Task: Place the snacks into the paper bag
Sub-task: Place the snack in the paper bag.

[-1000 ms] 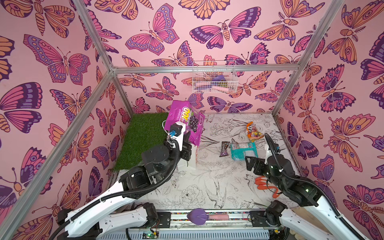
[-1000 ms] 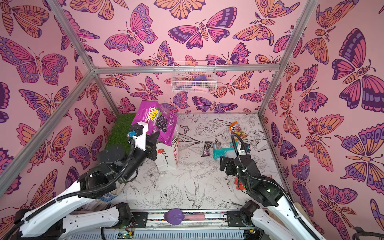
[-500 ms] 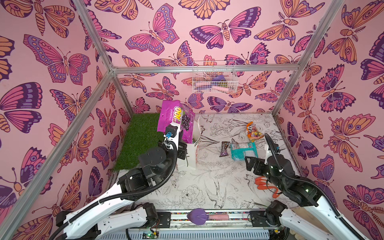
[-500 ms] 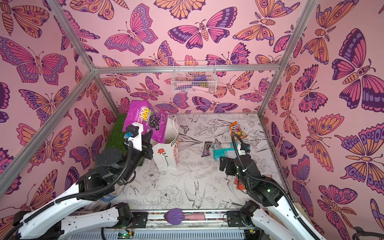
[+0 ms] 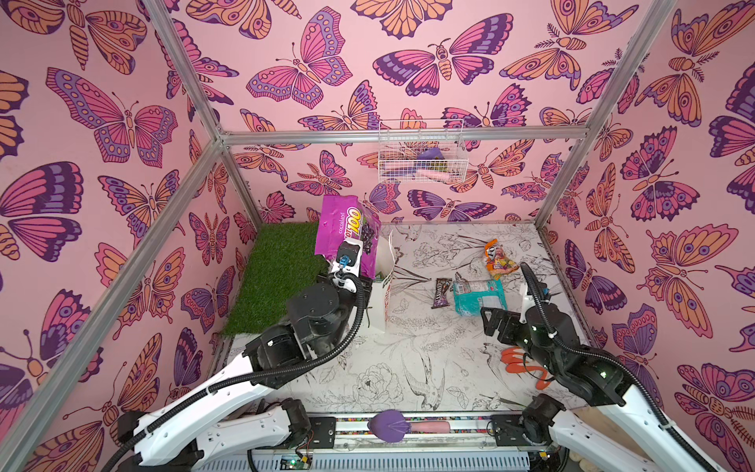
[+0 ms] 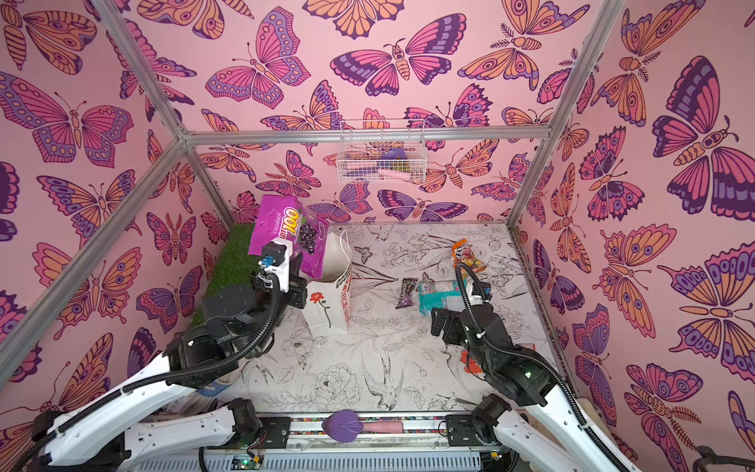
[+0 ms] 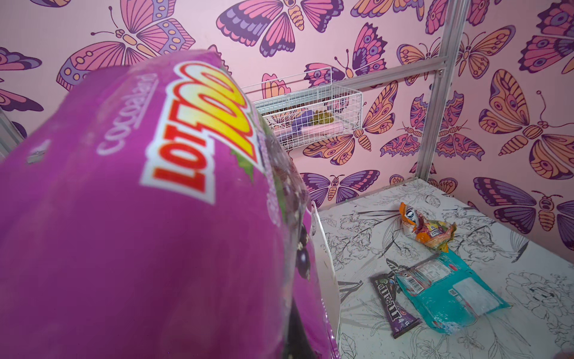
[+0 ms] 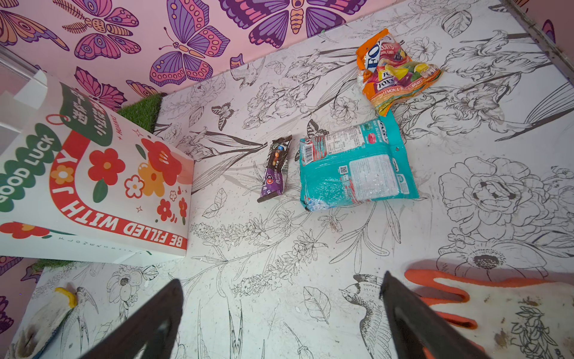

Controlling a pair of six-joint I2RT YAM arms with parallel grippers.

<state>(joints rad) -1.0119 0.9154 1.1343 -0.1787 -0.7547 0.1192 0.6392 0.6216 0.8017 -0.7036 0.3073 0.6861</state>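
Observation:
My left gripper (image 6: 304,266) is shut on the lower edge of the purple grape bag (image 5: 347,233), held upright in the air just left of the white paper bag's (image 5: 384,286) open mouth. In the left wrist view the purple bag (image 7: 139,217) hides the jaws. The paper bag (image 6: 327,304) stands by the grass mat, a red flower on its front. A brown bar wrapper (image 5: 442,292), a teal packet (image 5: 478,296) and an orange packet (image 5: 498,259) lie on the floor to its right. My right gripper (image 8: 279,283) hangs open and empty, well above the floor, nearer than the teal packet (image 8: 354,167).
A flat orange glove (image 8: 497,310) lies beside the right gripper's finger. A white glove (image 8: 46,320) lies near the front left. The green grass mat (image 5: 278,278) covers the back left corner. A wire basket (image 5: 421,157) hangs on the back wall.
My left gripper has carried the purple bag a little to the left and stood it more upright, uncovering the paper bag's mouth. The right arm has not moved.

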